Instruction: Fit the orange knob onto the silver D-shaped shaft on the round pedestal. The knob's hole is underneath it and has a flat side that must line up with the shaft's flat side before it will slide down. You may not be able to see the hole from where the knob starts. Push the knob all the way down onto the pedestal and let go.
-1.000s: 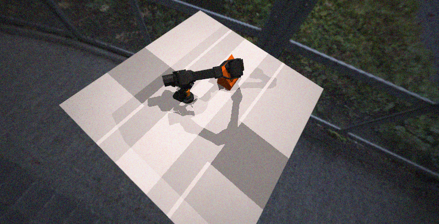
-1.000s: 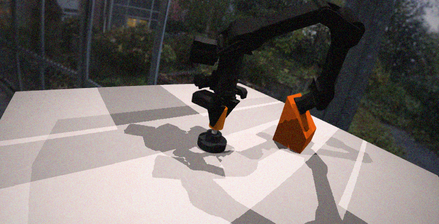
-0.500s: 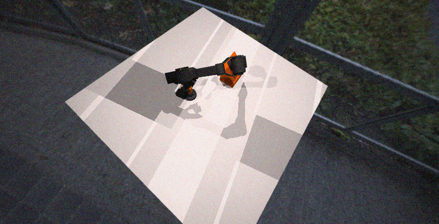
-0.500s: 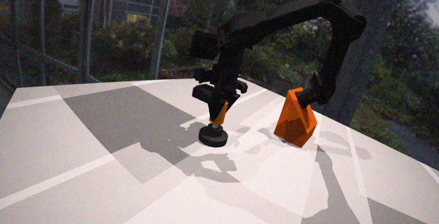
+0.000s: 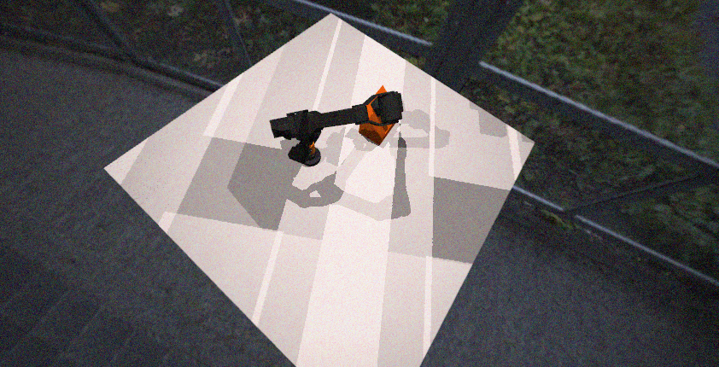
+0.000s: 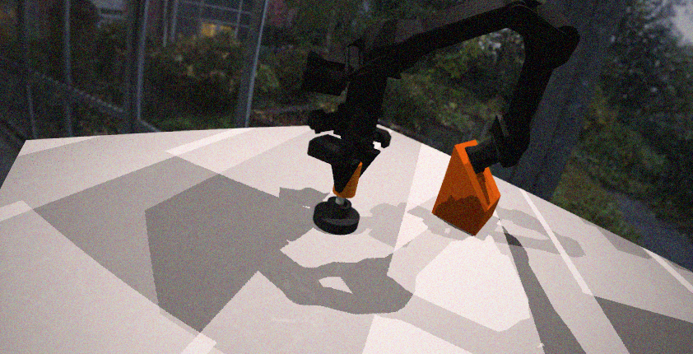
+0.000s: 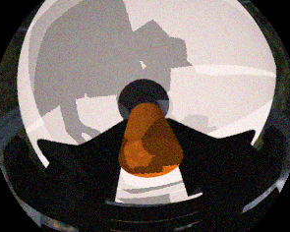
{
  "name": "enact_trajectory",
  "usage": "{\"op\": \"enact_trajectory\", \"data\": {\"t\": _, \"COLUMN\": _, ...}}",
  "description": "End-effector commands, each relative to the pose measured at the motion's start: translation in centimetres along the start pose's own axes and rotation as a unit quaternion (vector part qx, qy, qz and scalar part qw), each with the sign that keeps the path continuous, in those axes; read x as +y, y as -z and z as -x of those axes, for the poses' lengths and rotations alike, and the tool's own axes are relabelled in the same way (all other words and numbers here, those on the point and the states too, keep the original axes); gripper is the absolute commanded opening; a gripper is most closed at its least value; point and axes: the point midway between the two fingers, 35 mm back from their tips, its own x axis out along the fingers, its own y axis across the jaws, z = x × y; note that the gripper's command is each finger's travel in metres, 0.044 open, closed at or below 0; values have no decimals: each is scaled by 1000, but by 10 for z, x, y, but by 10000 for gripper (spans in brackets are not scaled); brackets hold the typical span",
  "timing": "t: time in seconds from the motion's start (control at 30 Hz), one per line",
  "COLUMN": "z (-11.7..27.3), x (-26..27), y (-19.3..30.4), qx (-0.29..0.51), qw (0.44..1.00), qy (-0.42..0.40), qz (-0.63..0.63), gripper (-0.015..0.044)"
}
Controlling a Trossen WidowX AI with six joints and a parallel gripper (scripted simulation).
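My gripper (image 6: 346,186) (image 7: 145,123) points down and is shut on the orange knob (image 6: 352,188) (image 7: 149,140), which also shows as a small orange patch in the top view (image 5: 312,148). The knob tapers in the wrist view, and its underside and hole are hidden. The round black pedestal (image 6: 334,224) (image 7: 143,87) stands below it. A short piece of the silver shaft (image 6: 340,201) shows between the knob's lower edge and the pedestal's hub. The shaft's top is at or just behind the knob's bottom edge; I cannot tell whether it is inside the hole. The flat sides are not visible.
An orange angular block (image 6: 453,198) (image 5: 373,133) stands at the foot of the arm, to the right of the pedestal in the top and exterior views. The pale table top (image 5: 347,283) carries broad shadows, and its far edges show behind the arm.
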Motion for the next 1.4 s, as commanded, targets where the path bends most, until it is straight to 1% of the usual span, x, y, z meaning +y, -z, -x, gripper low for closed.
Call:
{"op": "enact_trajectory", "data": {"t": 0.0, "z": 3, "x": 1, "y": -1, "qx": -2, "qw": 998, "qy": -2, "qz": 56, "gripper": 0}}
{"op": "enact_trajectory", "data": {"t": 0.07, "z": 3, "x": 1, "y": -1, "qx": -2, "qw": 997, "qy": -2, "qz": 76, "gripper": 0}}
{"op": "enact_trajectory", "data": {"t": 0.43, "z": -3, "x": 3, "y": -4, "qx": -2, "qw": 997, "qy": -2, "qz": 76, "gripper": 0}}
{"op": "enact_trajectory", "data": {"t": 0.8, "z": 2, "x": 3, "y": -2, "qx": -2, "qw": 997, "qy": -2, "qz": 76, "gripper": 0}}
{"op": "enact_trajectory", "data": {"t": 0.87, "z": 2, "x": 3, "y": -2, "qx": -2, "qw": 996, "qy": -2, "qz": 89, "gripper": 0}}
{"op": "enact_trajectory", "data": {"t": 1.03, "z": 3, "x": 1, "y": 0, "qx": -2, "qw": 985, "qy": -2, "qz": 175, "gripper": 0}}
{"op": "enact_trajectory", "data": {"t": 1.37, "z": 2, "x": 2, "y": -1, "qx": -2, "qw": 984, "qy": -2, "qz": 180, "gripper": 0}}
